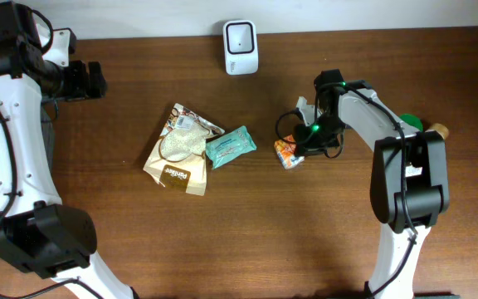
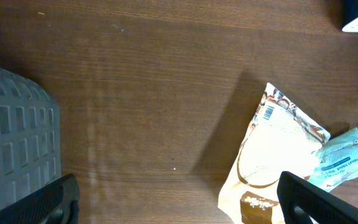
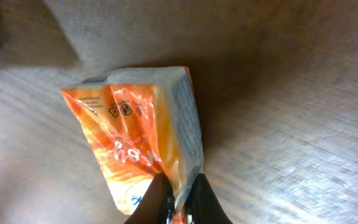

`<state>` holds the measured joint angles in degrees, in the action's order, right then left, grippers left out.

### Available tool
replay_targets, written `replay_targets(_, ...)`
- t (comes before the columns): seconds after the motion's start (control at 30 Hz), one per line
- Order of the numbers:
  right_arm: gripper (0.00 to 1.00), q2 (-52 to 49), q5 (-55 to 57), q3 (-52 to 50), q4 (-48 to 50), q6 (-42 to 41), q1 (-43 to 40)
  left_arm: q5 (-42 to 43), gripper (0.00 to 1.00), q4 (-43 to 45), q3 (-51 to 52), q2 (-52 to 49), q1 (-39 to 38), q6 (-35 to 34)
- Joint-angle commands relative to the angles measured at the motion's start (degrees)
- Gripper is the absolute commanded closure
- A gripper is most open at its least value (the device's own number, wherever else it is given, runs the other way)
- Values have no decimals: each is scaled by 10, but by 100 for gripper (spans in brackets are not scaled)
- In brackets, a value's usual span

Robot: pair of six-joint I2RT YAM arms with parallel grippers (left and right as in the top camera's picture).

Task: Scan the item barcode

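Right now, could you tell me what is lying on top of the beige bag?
A teal packet overlaps one edge of the beige bag; the part beneath it is covered.

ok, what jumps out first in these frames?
The right fingers are pinched shut on the end of an orange packet, right of centre. Left of it, a teal pack overlaps a tan snack bag; a white scanner stands at the far edge.

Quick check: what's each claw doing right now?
Left claw: open, holding nothing.
Right claw: closed on the edge of the orange packet.
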<state>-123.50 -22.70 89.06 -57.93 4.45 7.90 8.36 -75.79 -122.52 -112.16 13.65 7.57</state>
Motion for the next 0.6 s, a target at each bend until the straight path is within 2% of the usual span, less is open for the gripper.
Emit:
replay_targets(0.0,96,0,-58,19,-24,-9,0,6,1,1,-3,2,4,9)
replay_targets(0.23,96,50,-241,85,-84,-9,-1,6,1,1,-3,2,4,9)
replay_targets(0.57,95,61,-608,94,-64,-9,-19,6,1,1,-3,2,4,9)
